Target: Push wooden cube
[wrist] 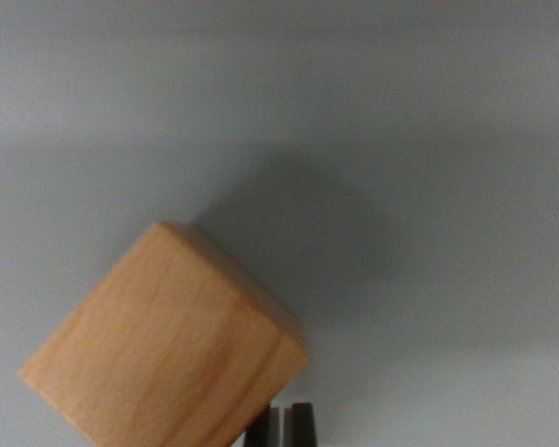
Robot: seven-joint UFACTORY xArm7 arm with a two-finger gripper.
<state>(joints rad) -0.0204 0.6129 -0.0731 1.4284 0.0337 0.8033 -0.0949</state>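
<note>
One wooden cube [163, 345] is sitting just left of the gripper [289, 424] | fingers are looking pressed together, holding nothing | grey table [429, 112] is lying underneath

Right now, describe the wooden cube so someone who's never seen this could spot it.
On the plain grey surface, look to the wrist view's lower left. The wooden cube sits there, turned corner-on, beside the dark gripper tips: the only warm tan, grained object.

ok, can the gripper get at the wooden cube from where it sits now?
Probably yes. The gripper sits right at the wooden cube's lower right corner, nothing between them, and the grey surface beyond looks bare. Actual contact can't be confirmed.
</note>
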